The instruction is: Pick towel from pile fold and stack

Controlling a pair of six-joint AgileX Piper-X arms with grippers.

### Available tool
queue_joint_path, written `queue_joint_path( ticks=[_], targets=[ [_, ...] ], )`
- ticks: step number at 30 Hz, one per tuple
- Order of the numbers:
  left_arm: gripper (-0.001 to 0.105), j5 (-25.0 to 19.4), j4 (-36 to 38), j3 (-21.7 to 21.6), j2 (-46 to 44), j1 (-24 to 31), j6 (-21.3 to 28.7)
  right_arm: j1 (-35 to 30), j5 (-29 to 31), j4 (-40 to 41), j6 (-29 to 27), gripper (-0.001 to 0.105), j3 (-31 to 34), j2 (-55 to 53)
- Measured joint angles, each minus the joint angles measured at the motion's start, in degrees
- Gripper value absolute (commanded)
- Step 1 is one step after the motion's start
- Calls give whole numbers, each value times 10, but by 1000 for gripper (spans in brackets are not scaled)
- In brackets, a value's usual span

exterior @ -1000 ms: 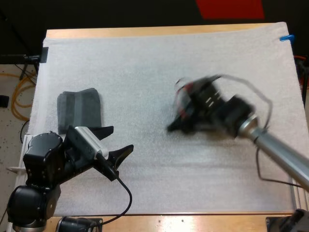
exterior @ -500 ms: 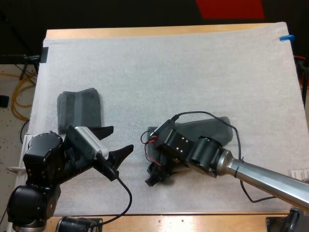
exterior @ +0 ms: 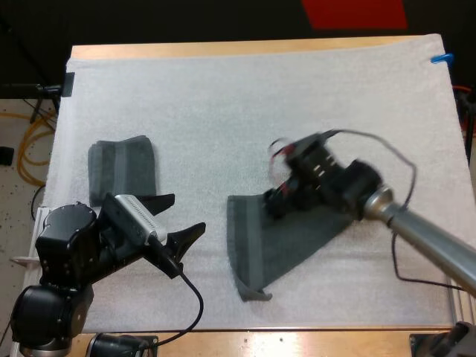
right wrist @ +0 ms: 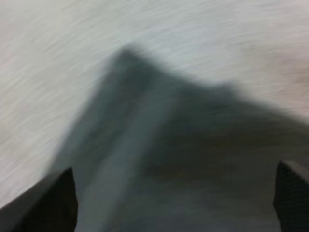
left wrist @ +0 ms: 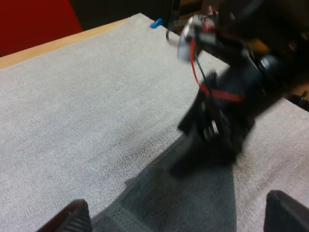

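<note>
On the wooden table [exterior: 223, 49] a white cloth is spread. Toward the near side of this white cloth, a flat dark grey-green cloth towel [exterior: 279, 242] is laid out, with one near corner curled up. A folded dark grey-green cloth towel [exterior: 123, 169] is placed near the white cloth's left edge, well apart from the first. The right gripper [exterior: 277, 202] is seen at the far edge of the flat towel, its fingers [right wrist: 53, 200] held apart and nothing gripped. The left gripper [exterior: 187, 211] is held between the two towels, also spread wide and empty.
</note>
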Motion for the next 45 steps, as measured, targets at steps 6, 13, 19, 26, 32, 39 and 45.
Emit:
queue_joint_path(
  ticks=[6,13,19,26,32,39,45],
  targets=[
    [70,0,0,0,0,0,0,-125,0,39,-5,79,0,1],
    [70,0,0,0,0,0,0,-234,-39,52,-22,79,0,43],
    [70,0,3,0,0,0,0,-268,-97,53,-22,78,0,99],
    [70,0,3,0,0,0,0,-268,-137,53,-24,58,0,151],
    [70,0,3,0,0,0,0,-268,-161,53,-24,58,-1,185],
    [70,0,3,0,0,0,0,-268,-180,48,-24,23,-1,189],
    [70,0,3,0,1,0,0,-268,-180,43,-30,0,-1,191]
  ],
)
